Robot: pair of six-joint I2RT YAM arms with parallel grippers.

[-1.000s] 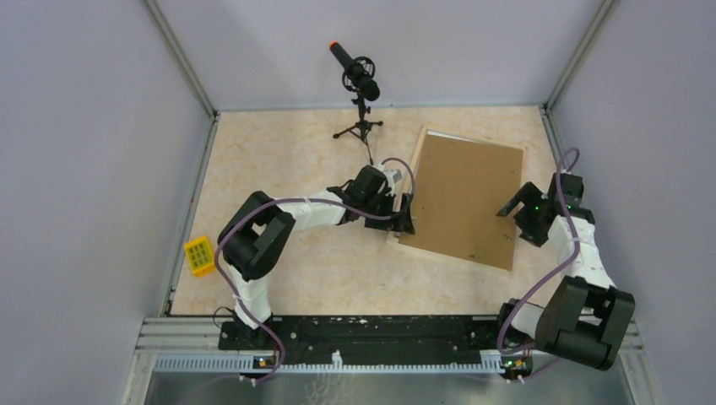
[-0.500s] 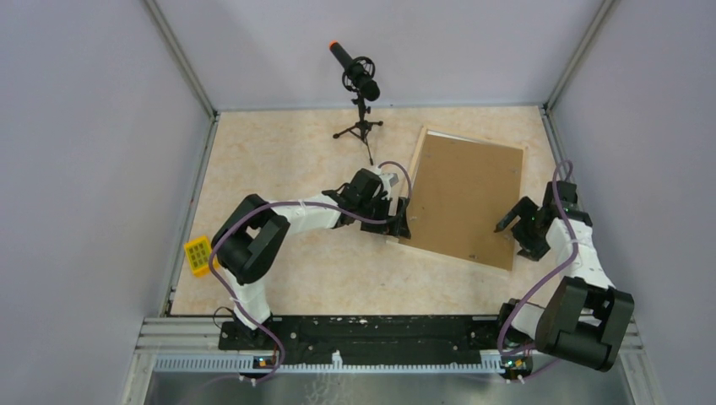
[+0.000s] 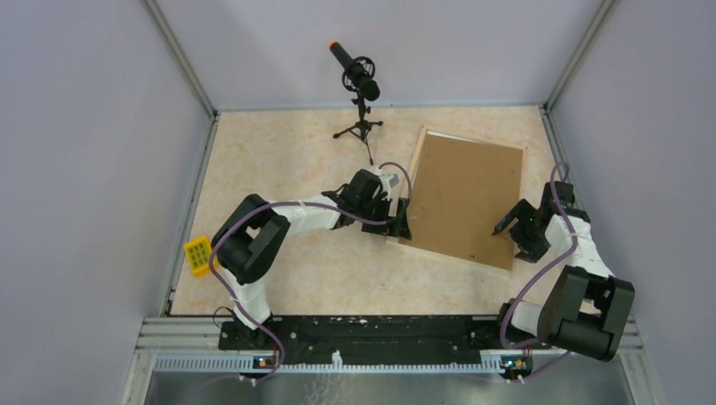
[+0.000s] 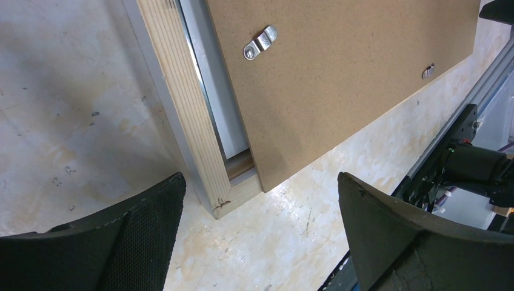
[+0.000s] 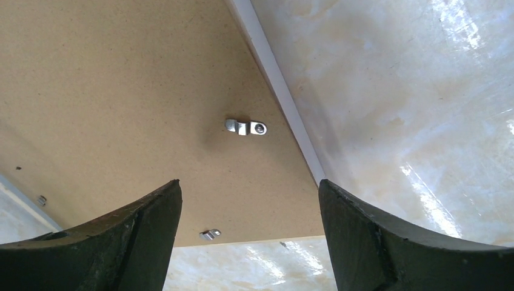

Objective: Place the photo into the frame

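The frame [image 3: 473, 138], pale wood, lies face down at centre right with the brown backing board [image 3: 464, 198] on it, shifted off its left border. My left gripper [image 3: 404, 221] is open and empty at the frame's near left corner [image 4: 230, 194]; its fingers [image 4: 145, 230] straddle that corner and the board's corner [image 4: 339, 73]. My right gripper [image 3: 505, 229] is open and empty above the board's near right part [image 5: 121, 91]. A thin white strip [image 5: 276, 79] runs along the board's edge; I cannot tell whether it is the photo. The picture side is hidden.
Small metal turn tabs [image 4: 260, 42] [image 5: 245, 127] sit on the board. A microphone on a tripod [image 3: 361, 84] stands at the back. A yellow block [image 3: 200, 255] lies at the far left. Grey walls close in three sides; a metal rail [image 3: 363, 333] runs along the near edge.
My right gripper has moved a little nearer over the board's near right part. My left gripper has barely shifted at the frame's corner.
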